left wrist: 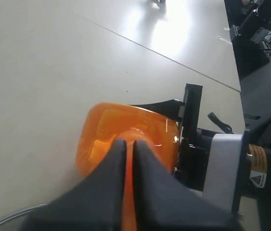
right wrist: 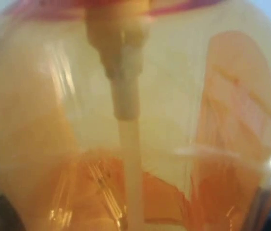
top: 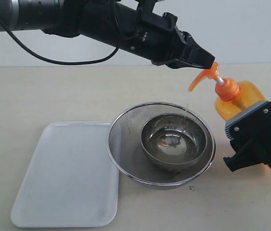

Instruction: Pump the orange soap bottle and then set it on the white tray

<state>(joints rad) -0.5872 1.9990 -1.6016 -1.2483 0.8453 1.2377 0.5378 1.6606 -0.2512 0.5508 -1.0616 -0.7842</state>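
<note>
The orange soap bottle [top: 245,97] stands tilted at the right of the table, its spout over the bowl. My right gripper [top: 251,127] is shut on the bottle's body, which fills the right wrist view [right wrist: 174,120]. My left gripper [top: 206,59] reaches across from the upper left, shut, its tips resting on top of the orange pump head [top: 208,76]. In the left wrist view the closed fingers [left wrist: 114,163] sit above the bottle [left wrist: 104,127]. A thin thread of soap [top: 187,106] hangs from the spout into the bowl. The white tray [top: 63,178] lies flat at the front left.
A round steel mesh strainer [top: 126,144] sits mid-table, touching the tray's right edge. Inside it is a steel bowl [top: 151,139] with some liquid. The right arm's black body [top: 270,144] stands by the table's right edge.
</note>
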